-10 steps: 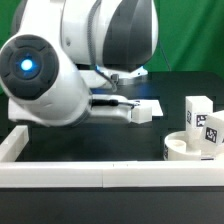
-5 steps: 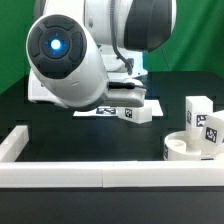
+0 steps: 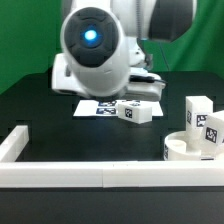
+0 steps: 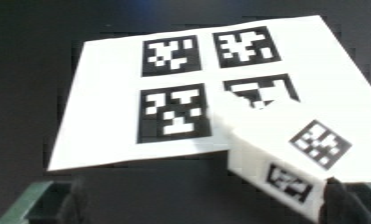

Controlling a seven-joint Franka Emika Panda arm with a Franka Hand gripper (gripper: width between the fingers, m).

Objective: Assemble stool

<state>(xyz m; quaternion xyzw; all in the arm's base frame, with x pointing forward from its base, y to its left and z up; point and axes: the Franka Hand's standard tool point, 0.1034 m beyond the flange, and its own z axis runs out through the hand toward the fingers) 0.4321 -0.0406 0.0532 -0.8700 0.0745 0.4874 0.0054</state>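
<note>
A short white leg [image 3: 136, 111] with black-and-white tags lies on its side at the edge of the marker board [image 3: 100, 107]. In the wrist view the leg [image 4: 292, 150] lies close under my gripper [image 4: 200, 208], near one dark finger [image 4: 354, 200]. The jaws stand wide apart with nothing between them. In the exterior view the arm hides the gripper. The round white seat [image 3: 186, 149] sits at the exterior view's right with a tagged leg [image 3: 210, 132] standing on it. Another leg [image 3: 197, 108] stands behind it.
Long white border rails run along the front [image 3: 100, 178] and at the exterior view's left [image 3: 16, 145]. The marker board [image 4: 155, 90] fills much of the wrist view. The arm's large white joint [image 3: 95, 45] blocks the middle of the exterior view.
The arm's big joint has swung toward the exterior view's right and upward. The leg by the marker board stays in much the same place.
</note>
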